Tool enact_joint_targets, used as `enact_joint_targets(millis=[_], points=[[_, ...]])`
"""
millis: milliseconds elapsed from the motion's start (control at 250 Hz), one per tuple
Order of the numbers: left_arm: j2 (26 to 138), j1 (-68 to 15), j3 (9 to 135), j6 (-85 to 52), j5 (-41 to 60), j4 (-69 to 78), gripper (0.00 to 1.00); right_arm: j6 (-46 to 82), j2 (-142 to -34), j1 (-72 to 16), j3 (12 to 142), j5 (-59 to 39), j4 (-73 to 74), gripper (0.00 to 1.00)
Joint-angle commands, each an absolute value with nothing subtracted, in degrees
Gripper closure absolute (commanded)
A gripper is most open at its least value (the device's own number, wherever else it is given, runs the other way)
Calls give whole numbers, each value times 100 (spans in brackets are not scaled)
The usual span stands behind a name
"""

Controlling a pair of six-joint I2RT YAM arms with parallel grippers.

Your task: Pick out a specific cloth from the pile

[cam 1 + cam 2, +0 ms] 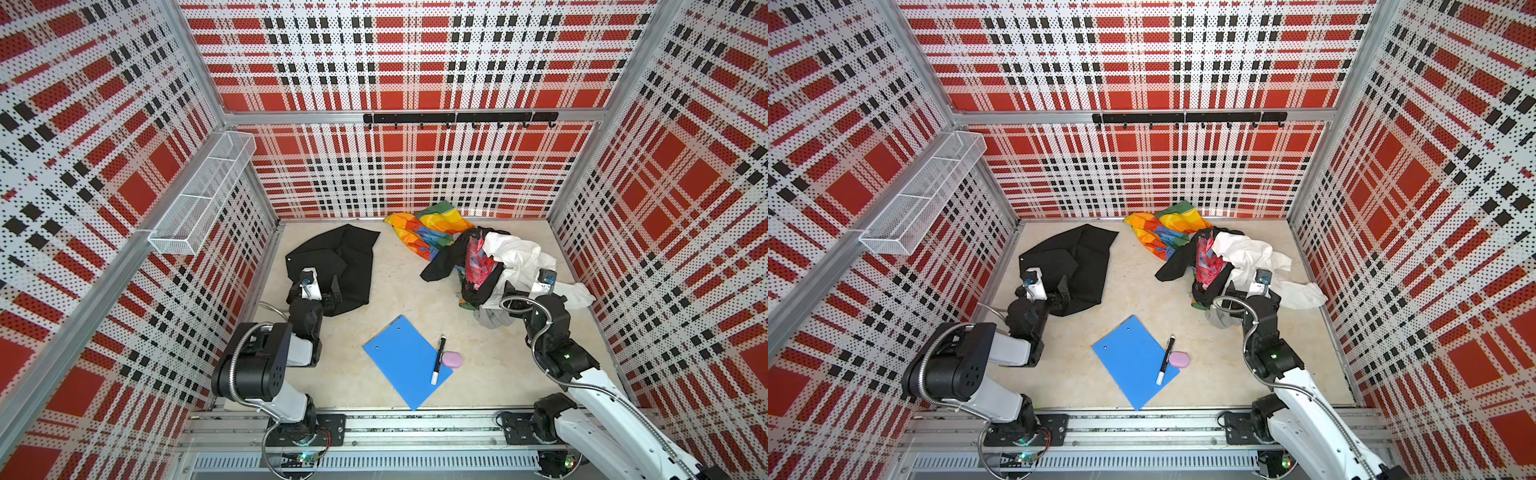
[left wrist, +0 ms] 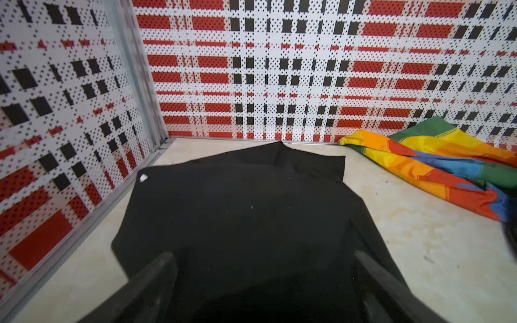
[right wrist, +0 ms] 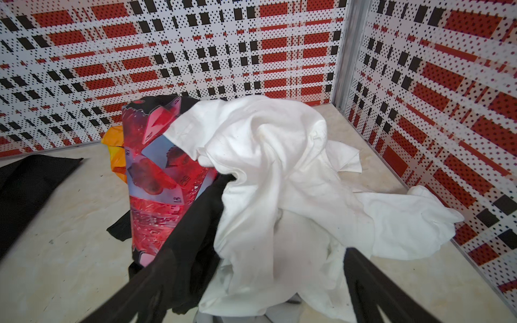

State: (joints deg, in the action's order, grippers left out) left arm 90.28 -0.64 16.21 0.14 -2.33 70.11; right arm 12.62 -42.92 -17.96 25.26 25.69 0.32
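**Both pincers spread; the black cloth (image 1: 341, 257) lies under my left pincer (image 2: 264, 256)**

My left pincer hangs over the cloth's near edge with its fingers wide apart and nothing clamped between them. I cannot tell whether the tips touch the fabric. The cloth lies on the far left of the pale, mottled table (image 1: 399, 291), close to the side wall and well apart from the pile (image 1: 498, 266). It is plain, matte and black, spread mostly flat with a few broad folds and angular corners, and has a small white fleck near one corner.

My right pincer (image 3: 258, 251) is also parted, over the near side of the pile. A crumpled white piece (image 3: 268, 173) and a limp black garment (image 3: 193, 232) lie between its fingers, ungripped. A glossy red-patterned piece (image 3: 156, 179) stands beside them. The rainbow-striped cloth (image 1: 428, 230) trails from the pile towards the back wall.
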Motion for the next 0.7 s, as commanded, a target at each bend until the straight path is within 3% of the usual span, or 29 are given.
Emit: enact_joint_targets(millis=[0, 696], points=[[9036, -2, 1694, 58, -43, 6714, 1, 1032, -4400, -1601, 2220, 2294, 895, 0], [9009, -112, 1653, 100, -281, 6759, 1, 342, -6295, -473, 989, 2303, 5013, 0]])
